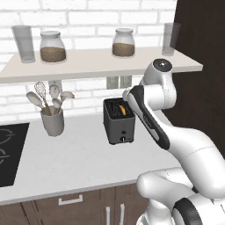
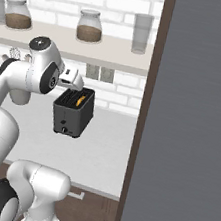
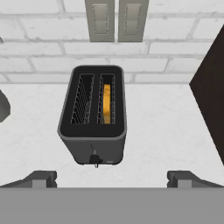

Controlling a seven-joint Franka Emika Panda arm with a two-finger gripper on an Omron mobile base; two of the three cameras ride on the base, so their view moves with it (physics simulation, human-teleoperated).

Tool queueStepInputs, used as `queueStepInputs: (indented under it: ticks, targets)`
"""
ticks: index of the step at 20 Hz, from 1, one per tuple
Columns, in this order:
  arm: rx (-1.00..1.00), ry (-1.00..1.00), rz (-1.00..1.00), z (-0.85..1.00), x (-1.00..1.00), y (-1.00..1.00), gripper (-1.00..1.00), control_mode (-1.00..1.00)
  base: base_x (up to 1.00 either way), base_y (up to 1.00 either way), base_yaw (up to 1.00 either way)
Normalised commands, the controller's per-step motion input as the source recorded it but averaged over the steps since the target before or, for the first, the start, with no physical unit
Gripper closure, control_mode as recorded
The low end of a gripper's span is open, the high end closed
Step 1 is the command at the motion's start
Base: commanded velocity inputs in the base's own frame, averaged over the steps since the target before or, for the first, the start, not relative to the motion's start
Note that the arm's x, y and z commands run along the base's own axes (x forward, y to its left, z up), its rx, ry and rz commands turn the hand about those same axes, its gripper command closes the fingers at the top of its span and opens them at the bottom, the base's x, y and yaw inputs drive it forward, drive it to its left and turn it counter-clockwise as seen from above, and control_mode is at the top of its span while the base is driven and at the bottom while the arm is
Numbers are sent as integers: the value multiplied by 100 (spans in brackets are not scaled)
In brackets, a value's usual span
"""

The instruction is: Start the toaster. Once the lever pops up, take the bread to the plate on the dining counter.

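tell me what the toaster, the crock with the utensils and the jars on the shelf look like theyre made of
Toaster: dark grey, matte, probably painted metal or plastic, with wire racks in its slots.
Crock: pale, dull and opaque, likely ceramic.
Jars: see-through with brown contents showing, so glass or clear plastic.

Bread (image 3: 106, 104) mostly sunk in toaster (image 3: 94, 116) slot, only orange crust edge showing; arm hides toaster's right side in left base view.

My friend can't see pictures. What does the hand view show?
A dark grey toaster stands on a white counter, seen from above, with bread down in its right slot. The open hand hangs just in front of it; two wall switches sit behind.
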Motion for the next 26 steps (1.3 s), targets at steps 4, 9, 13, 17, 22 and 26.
queueStepInputs:
  ticks: [4,9,13,17,22,26]
  targets:
    - [0,0,0,0,0,0,-100,-100,0,0,0]
    - [0,0,0,0,0,0,-100,-100,0,0,0]
    - [0,0,0,0,0,0,-100,-100,0,0,0]
    - [0,0,0,0,0,0,-100,-100,0,0,0]
    - [0,0,0,0,0,0,-100,-100,0,0,0]
    - [0,0,0,0,0,0,-100,-100,0,0,0]
